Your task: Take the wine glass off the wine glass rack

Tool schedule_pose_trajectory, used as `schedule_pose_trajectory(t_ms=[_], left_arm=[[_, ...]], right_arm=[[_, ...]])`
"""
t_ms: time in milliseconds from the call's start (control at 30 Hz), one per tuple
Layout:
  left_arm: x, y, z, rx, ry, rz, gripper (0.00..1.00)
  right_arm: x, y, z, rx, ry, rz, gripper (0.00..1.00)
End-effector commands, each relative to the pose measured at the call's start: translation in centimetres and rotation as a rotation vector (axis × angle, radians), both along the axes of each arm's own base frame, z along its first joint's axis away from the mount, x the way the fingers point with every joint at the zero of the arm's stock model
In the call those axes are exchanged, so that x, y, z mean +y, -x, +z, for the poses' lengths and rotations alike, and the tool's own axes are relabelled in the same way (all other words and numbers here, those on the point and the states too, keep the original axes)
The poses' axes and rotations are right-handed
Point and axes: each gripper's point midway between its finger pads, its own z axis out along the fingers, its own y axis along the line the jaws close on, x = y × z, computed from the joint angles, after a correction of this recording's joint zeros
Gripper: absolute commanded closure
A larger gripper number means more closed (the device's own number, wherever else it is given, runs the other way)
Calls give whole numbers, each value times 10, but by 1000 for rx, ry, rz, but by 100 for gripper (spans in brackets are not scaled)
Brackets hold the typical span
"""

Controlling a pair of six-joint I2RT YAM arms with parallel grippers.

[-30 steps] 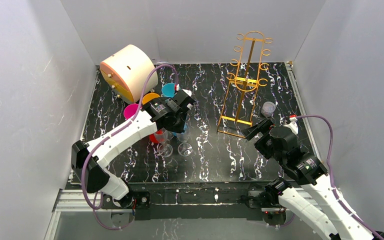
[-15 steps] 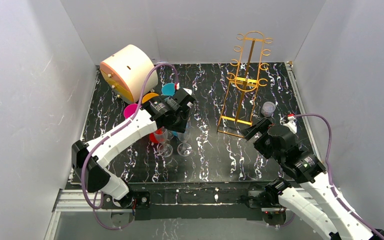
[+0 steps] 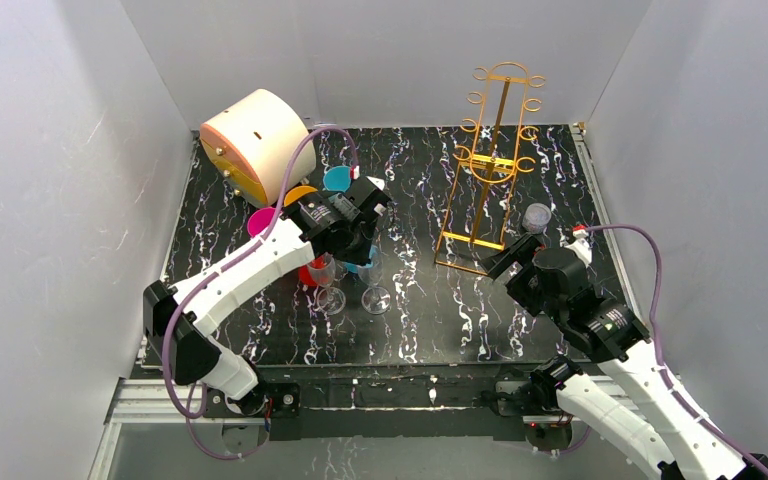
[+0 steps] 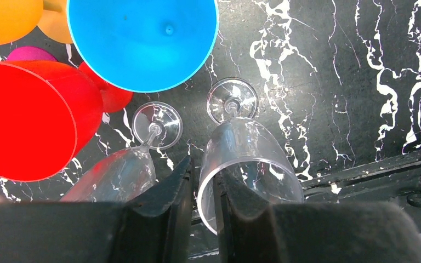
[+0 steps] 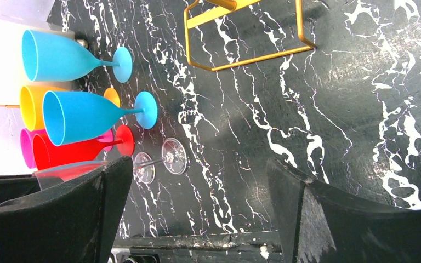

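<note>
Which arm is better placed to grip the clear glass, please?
Left. The left fingers are opening around the glass's rim, beside the second glass. The right fingers hang open and empty near the rack.

The tabletop point(image 3: 430, 330) is black, veined all over with white marble streaks. The wine glass rack point(image 3: 488, 160) is gold-orange wire. The wine glass point(image 4: 246, 159) is colourless and see-through, and so is the second glass point(image 4: 115, 175). 5 goblets are opaque, each 1 plain colour: the near blue goblet point(image 5: 82, 116) and the far blue goblet point(image 5: 55, 55) are sky blue, then an orange goblet point(image 5: 33, 107), a pink goblet point(image 5: 26, 148) and a red goblet point(image 5: 66, 153). The round box point(image 3: 256, 140) is pale peach-cream with a yellow face. Both arms, left arm point(image 3: 250, 265) and right arm point(image 3: 650, 400), are white with black joints and carry purple cables point(image 3: 650, 250). The left gripper point(image 4: 200, 203) and the right gripper point(image 5: 200, 164) are matt black. The walls point(image 3: 60, 150) are pale grey.
</note>
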Motion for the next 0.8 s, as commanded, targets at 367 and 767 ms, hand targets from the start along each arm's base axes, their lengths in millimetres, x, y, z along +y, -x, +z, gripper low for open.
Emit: schedule_pose_trajectory(t_ms=[367, 767], left_arm=[[7, -7, 76, -168, 140, 49, 34], [57, -14, 153, -474, 224, 184, 2]], right_arm=[[-14, -8, 81, -240, 121, 75, 1], [-6, -21, 204, -594, 370, 306, 1]])
